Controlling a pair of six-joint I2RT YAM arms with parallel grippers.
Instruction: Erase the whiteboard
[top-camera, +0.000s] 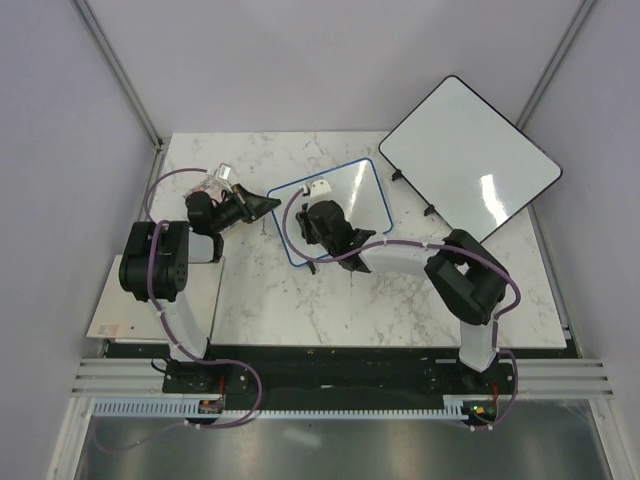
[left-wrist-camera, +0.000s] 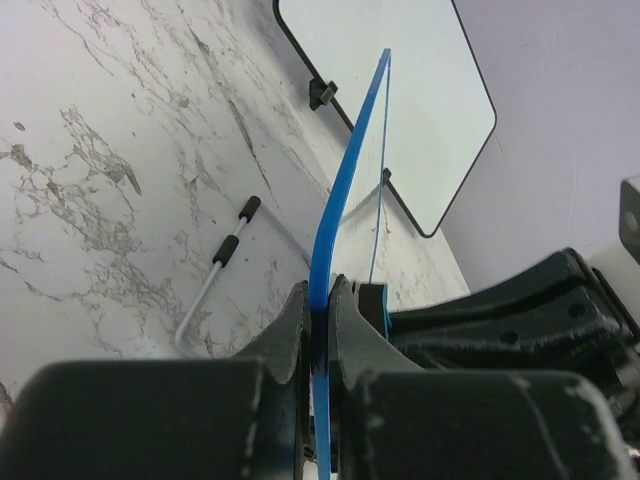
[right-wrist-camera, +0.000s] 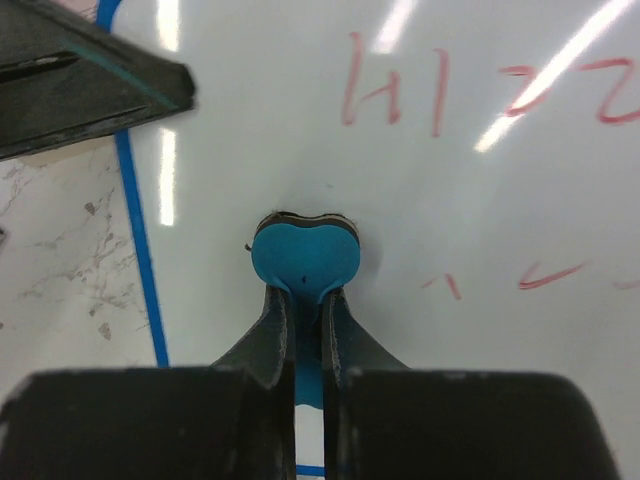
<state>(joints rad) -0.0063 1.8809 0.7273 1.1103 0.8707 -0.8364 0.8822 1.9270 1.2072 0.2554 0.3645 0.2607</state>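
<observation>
The whiteboard (top-camera: 355, 195), small with a thin blue frame, lies near the table's middle. My left gripper (top-camera: 262, 205) is shut on its left frame edge; in the left wrist view the jaws (left-wrist-camera: 322, 300) pinch the blue frame (left-wrist-camera: 345, 180) seen edge-on. My right gripper (top-camera: 322, 212) is over the board, shut on a blue eraser (right-wrist-camera: 305, 258) whose pad presses on the white surface (right-wrist-camera: 480, 220). Red handwritten marks (right-wrist-camera: 390, 95) show ahead of the eraser, with fainter red strokes (right-wrist-camera: 545, 275) to the right. The board's blue frame (right-wrist-camera: 140, 250) runs left of the eraser.
A larger dark-framed white board (top-camera: 470, 155) stands tilted at the back right, also in the left wrist view (left-wrist-camera: 400, 90). A bent wire leg with black tips (left-wrist-camera: 225, 265) lies on the marble table (top-camera: 280, 300). A pale plate (top-camera: 120, 300) sits at the left edge.
</observation>
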